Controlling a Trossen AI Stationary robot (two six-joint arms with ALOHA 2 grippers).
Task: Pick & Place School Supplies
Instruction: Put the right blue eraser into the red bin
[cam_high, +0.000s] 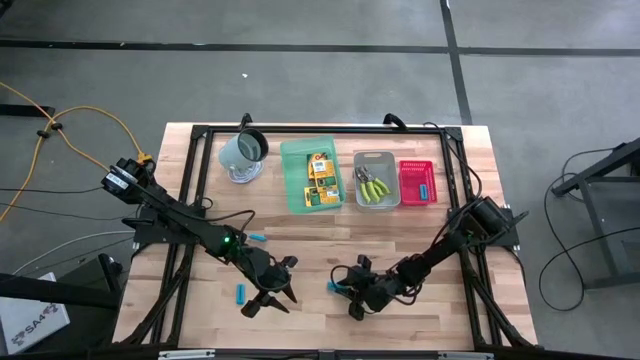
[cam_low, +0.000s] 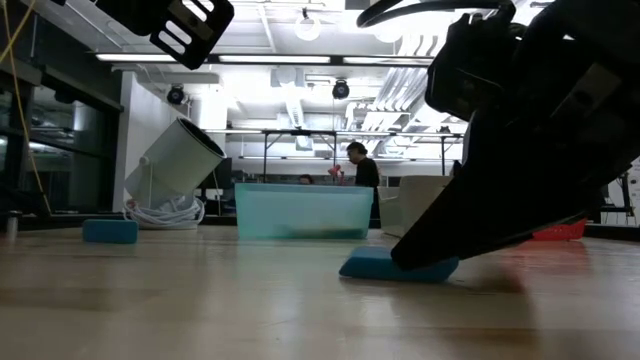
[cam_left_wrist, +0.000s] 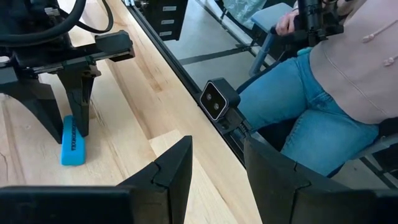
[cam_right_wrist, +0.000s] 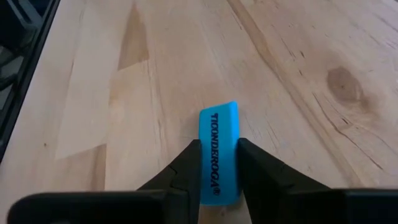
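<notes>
We found the right claw (cam_right_wrist: 217, 163) low on the bench (cam_high: 440, 300), its two dark fingers (cam_right_wrist: 184, 167) pressed against both long sides of a blue eraser (cam_right_wrist: 219, 152) that lay flat on the wood, printed lettering facing up. From bench height the same eraser (cam_low: 398, 266) sat under the tip of that claw.

The left claw (cam_high: 275, 288) hovered well apart to the side, fingers partly open and holding nothing. A second blue eraser (cam_high: 241, 293) lay just beside it, and a third (cam_high: 257, 238) a little beyond it.

Farther from both claws stood a tipped mug (cam_high: 243, 150), a green tray (cam_high: 295, 180) with yellow boxes (cam_high: 320, 179), a grey tray (cam_high: 376, 160) with green-handled tools (cam_high: 373, 186), and a red tray (cam_high: 417, 170).

A seated person (cam_left_wrist: 336, 93) showed beyond the bench edge.
</notes>
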